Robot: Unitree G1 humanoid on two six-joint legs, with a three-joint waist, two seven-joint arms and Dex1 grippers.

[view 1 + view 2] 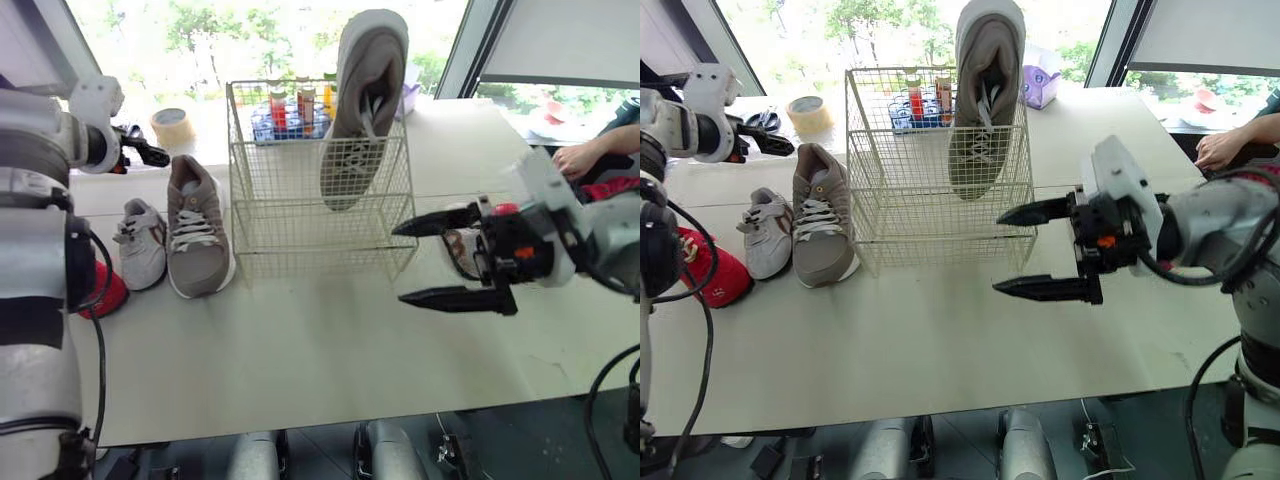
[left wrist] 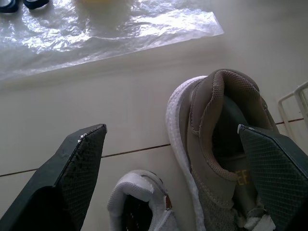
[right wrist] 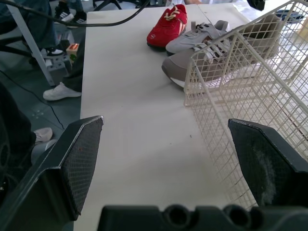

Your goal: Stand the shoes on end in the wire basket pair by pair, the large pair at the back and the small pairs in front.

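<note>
Large grey shoe [image 1: 360, 110] stands on end at the right side of the wire basket [image 1: 290, 215].
Its mate [image 1: 197, 230] lies on the tabletop [image 1: 300, 350] alongside; my left fingers [image 2: 82, 163] are spread over its heel, right fingers [image 1: 450, 298] spread, empty, near the basket.

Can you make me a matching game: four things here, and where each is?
Things: 1 small red shoe; 2 small pale grey sneaker; 3 white wire basket; 4 right pincer.
Places: A holds the upright large grey-brown sneaker; B open, over the white table; C leftmost in the shoe row; D just left of the flat large grey-brown sneaker.
Pairs: 1-C, 2-D, 3-A, 4-B.
</note>
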